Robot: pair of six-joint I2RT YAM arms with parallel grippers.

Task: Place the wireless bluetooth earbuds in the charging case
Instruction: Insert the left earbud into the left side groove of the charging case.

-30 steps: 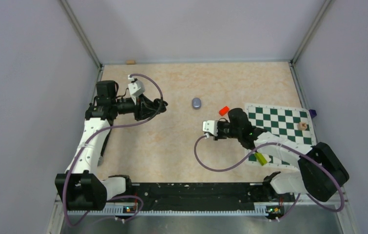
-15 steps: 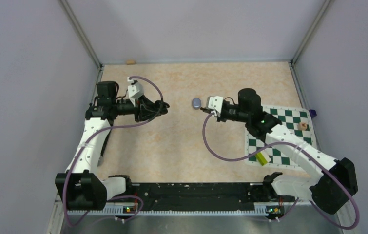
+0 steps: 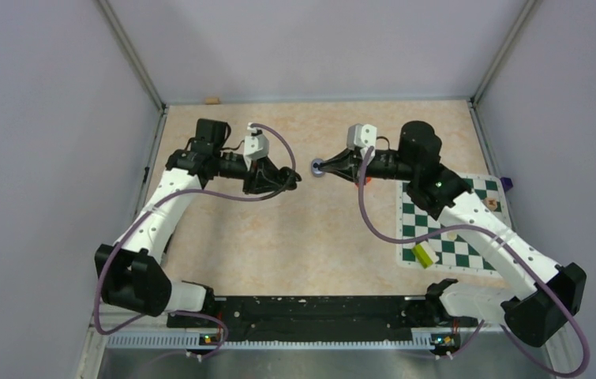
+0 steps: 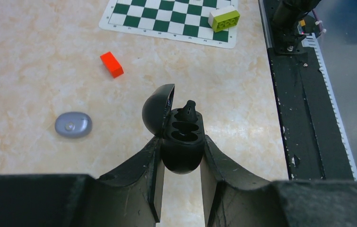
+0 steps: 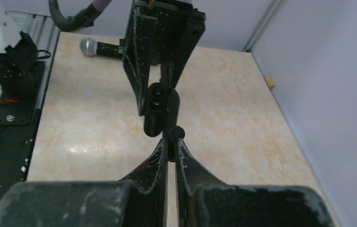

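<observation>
Earbud (image 5: 176, 132): black, pinched in right gripper (image 5: 170, 142) tips, still short of case (image 4: 182, 130) and higher. Left gripper (image 4: 181, 151) clamps case, lid up. I flag: misaligned push tips earbud sideways (tiny, likely slippery) or twists case in jaws.

No text, label or number is legible.

Both arms stretch toward the upper middle of the overhead view, tips still some way apart. The left gripper (image 3: 294, 178) clamps a black case (image 4: 181, 158); the right gripper (image 3: 324, 166) pinches a black earbud (image 5: 175, 131).
</observation>
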